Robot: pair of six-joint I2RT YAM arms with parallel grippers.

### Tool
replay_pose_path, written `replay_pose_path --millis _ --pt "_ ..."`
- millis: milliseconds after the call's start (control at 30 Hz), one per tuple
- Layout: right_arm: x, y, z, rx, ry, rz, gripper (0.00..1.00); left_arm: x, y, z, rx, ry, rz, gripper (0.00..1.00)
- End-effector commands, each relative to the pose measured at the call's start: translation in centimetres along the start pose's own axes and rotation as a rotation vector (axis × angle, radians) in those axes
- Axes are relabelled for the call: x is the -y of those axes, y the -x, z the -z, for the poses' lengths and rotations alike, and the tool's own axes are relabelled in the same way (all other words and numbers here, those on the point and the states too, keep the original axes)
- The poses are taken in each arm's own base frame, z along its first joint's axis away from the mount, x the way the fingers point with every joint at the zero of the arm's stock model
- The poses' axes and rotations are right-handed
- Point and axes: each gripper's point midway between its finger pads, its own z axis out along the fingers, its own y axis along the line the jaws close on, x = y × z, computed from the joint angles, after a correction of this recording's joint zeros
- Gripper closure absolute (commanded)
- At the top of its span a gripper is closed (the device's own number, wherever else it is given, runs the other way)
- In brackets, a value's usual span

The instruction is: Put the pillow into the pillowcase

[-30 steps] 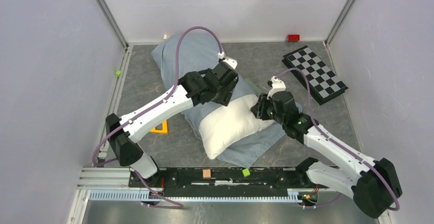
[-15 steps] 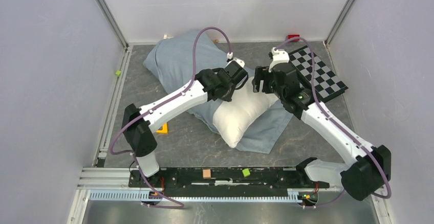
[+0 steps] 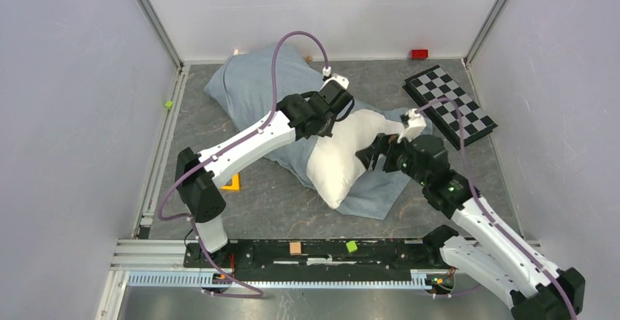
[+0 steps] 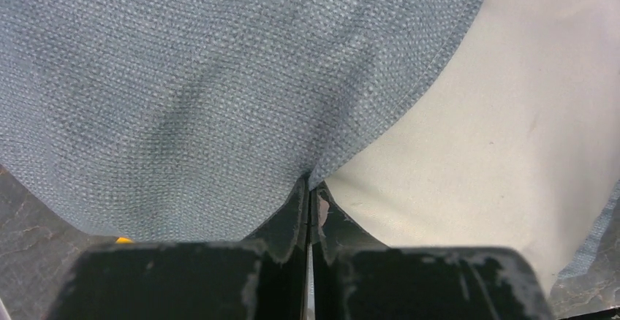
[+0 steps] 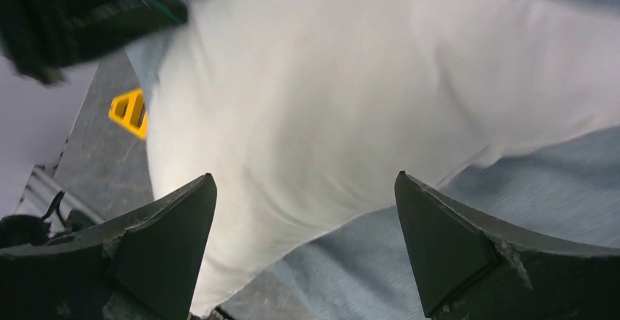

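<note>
My L gripper pinches the pillowcase hem at its fingertips; R gripper spread wide, pillow just ahead.

Overhead from the near edge — looks down on whole table. Wrist views, pressed close, both share pillow.
</note>
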Motion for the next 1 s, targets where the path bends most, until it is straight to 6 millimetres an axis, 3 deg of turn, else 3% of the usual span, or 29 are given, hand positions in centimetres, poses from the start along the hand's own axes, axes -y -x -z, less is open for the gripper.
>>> replay_pose_path --millis 0,133,233,267,367,400,467,500,567,633,800,867,900,967 --pt "-3.1 -2.6 -1.5 -0.026 0.164 -0.183 0.02 0.2 2.8 1.5 0.080 -0.038 0.049 0.98" --pt "-2.1 -3.8 -3.7 0.015 0.134 -0.313 0.02 0.8 3.0 3.4 0.086 -0.090 0.051 0.97" --pt "-1.1 -3.7 -5.3 0.056 0.095 -0.372 0.03 2.1 4.0 6.4 0.116 -0.145 0.030 0.97" --pt "-0.8 -3.1 -6.0 0.066 0.072 -0.368 0.10 3.1 4.4 8.0 0.129 -0.170 0.011 0.97" --pt "-1.4 0.7 -8.3 0.108 0.041 -0.320 0.64 7.5 5.1 12.9 0.194 -0.230 -0.096 0.97" --pt "-2.0 2.0 -8.9 0.121 0.049 -0.313 0.78 9.0 5.8 14.8 0.227 -0.250 -0.114 0.97" --pt "-3.4 3.1 -10.1 0.125 0.072 -0.307 0.97 10.8 6.6 17.0 0.246 -0.308 -0.098 0.98" --pt "-3.7 3.2 -10.6 0.124 0.065 -0.302 1.00 11.3 7.1 17.6 0.254 -0.344 -0.076 0.97" --pt "-3.8 2.7 -11.2 0.120 0.047 -0.290 1.00 11.3 8.0 17.7 0.284 -0.347 -0.037 0.97" --pt "-2.7 1.8 -11.3 0.112 0.009 -0.285 1.00 10.4 8.6 17.1 0.279 -0.342 0.027 0.98" --pt "0.3 0.1 -10.3 0.100 -0.058 -0.259 0.99 8.0 8.3 13.5 0.231 -0.325 0.151 0.97" --pt "0.7 0.0 -9.7 0.094 -0.071 -0.227 0.92 6.3 8.0 12.2 0.237 -0.257 0.151 0.96" --pt "0.8 -0.1 -9.4 0.085 -0.073 -0.215 0.88 5.1 7.5 11.1 0.228 -0.201 0.146 0.89" --pt "0.6 -0.7 -9.0 0.057 -0.061 -0.199 0.69 3.5 6.4 8.7 0.178 -0.152 0.141 0.71"
